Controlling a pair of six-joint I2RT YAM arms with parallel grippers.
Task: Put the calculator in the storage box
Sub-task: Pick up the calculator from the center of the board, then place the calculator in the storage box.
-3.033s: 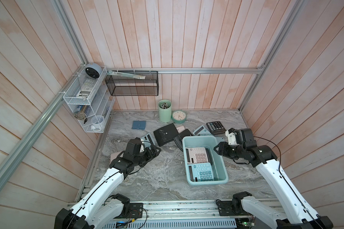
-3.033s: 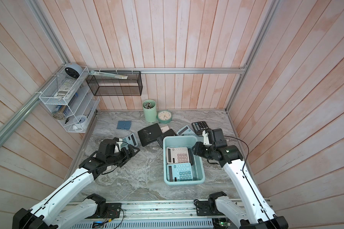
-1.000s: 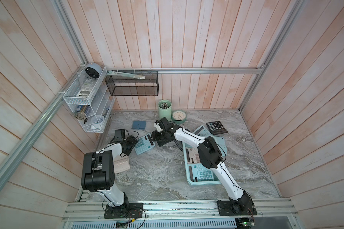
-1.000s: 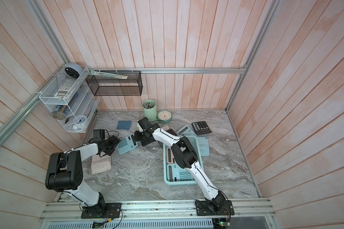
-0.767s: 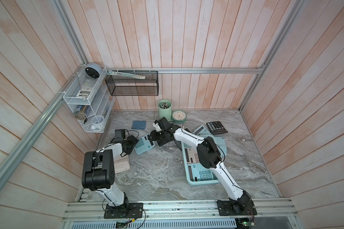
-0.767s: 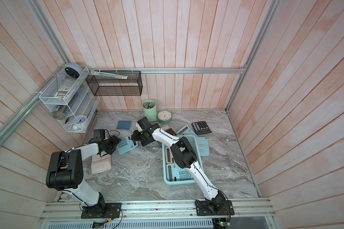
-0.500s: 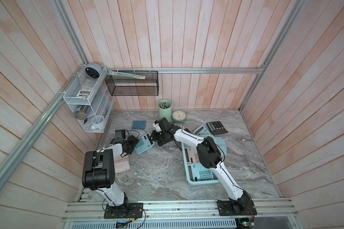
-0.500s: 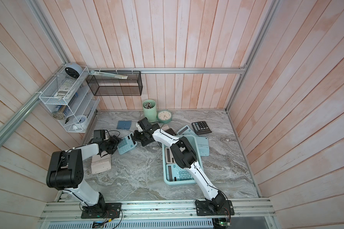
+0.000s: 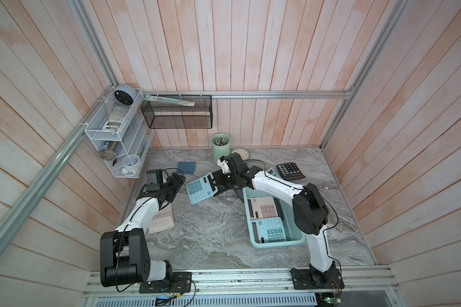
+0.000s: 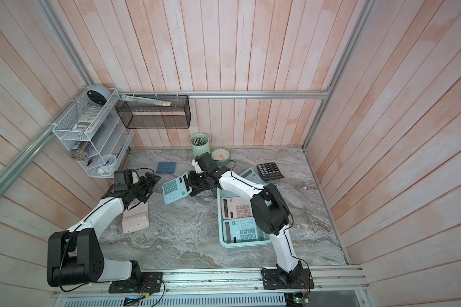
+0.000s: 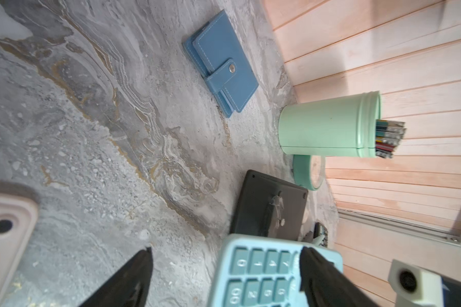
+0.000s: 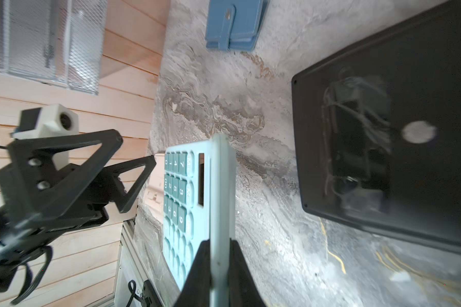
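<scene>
storage box [image 9: 277,244]: nearest us, well apart from the grip. Its floor is already covered by a pink calculator [image 9: 262,210] and an aqua calculator [image 9: 270,230]. We expect a third has to stack on top and could slide over the rim.
left gripper [image 9: 177,183]: fingers spread wide and holding nothing. Its tips sit right by the calculator's far end. We can't tell if they touch.
calculator [image 9: 197,190]: light blue, tipped up on edge, mid-table between the two grippers.
right gripper [image 12: 220,255]: jaws pinching the calculator's thin edge.
grip risk: it's a narrow pinch at one end, so we'd expect it to pivot or slip on the swing to the box.
clash risk: if the left doesn't back off, the carry could snag its tips.
black slab [image 12: 383,133]: lies flat just beyond, and a low carry could clip it.
far clutter: wallet [image 9: 186,167], pen cup [image 9: 220,147], clock [image 9: 241,152], all off our path.
</scene>
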